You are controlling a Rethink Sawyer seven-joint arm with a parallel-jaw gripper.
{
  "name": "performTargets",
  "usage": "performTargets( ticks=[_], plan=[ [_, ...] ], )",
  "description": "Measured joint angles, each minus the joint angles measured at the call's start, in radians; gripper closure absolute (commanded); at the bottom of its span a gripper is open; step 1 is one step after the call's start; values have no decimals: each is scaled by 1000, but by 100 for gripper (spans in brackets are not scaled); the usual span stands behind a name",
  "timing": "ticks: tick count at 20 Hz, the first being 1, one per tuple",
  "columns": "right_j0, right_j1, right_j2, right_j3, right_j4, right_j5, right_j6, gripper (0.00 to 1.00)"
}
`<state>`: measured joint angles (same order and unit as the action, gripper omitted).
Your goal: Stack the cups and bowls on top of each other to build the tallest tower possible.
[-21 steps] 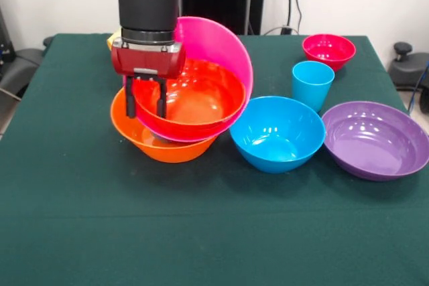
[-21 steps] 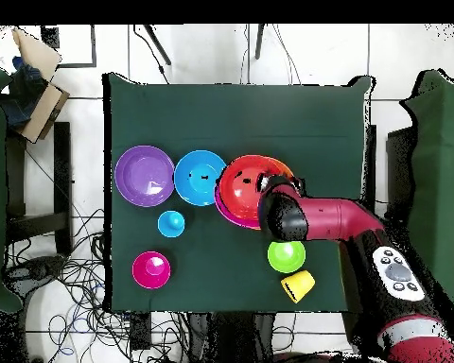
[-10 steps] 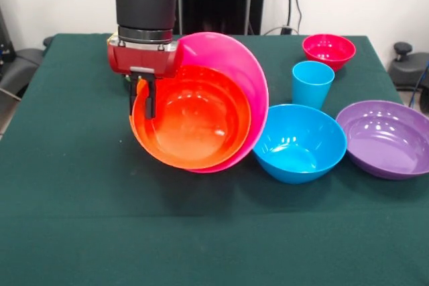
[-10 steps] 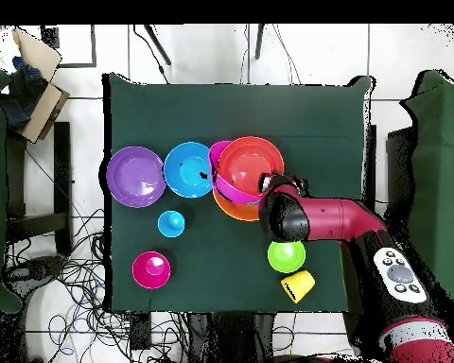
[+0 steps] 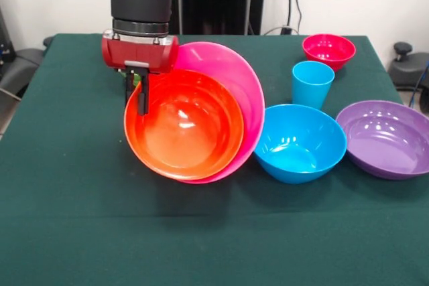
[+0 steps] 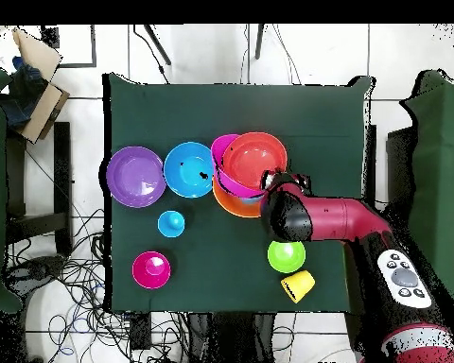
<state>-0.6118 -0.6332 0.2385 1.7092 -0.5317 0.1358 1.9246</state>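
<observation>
My gripper (image 5: 137, 102) is shut on the left rim of the red-orange bowl (image 5: 184, 125), which hangs tipped on its side with its inside facing the front camera. The pink bowl (image 5: 238, 78) leans behind it, cupping it. Overhead, the gripper (image 6: 267, 180) sits at the edge of the red-orange bowl (image 6: 254, 156), with the pink bowl (image 6: 223, 156) and the large orange bowl (image 6: 233, 198) partly under it. In the front view the orange bowl is hidden. The light blue cup (image 5: 312, 84) stands upright. The yellow cup (image 6: 298, 285) lies near the robot's side.
A blue bowl (image 5: 298, 142) touches the pink bowl, with a purple bowl (image 5: 385, 138) beside it. A small magenta bowl (image 5: 328, 50) sits behind the blue cup. A green bowl (image 6: 287, 256) lies close to my arm.
The gripper rose a little, and the red-orange and pink bowls swung up from lying on the orange bowl to face the front camera. The blue and purple bowls were pushed sideways.
</observation>
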Motion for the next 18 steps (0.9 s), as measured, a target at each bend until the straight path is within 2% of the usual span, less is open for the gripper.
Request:
performTargets(
  ticks=[5,9,15,18],
  plan=[
    [-7,-25,8,12,0,1,0,100],
    [-33,-80,34,53,16,21,0,100],
    [-98,-206,88,163,82,96,0,100],
    [-116,-246,105,199,101,117,0,100]
  ],
)
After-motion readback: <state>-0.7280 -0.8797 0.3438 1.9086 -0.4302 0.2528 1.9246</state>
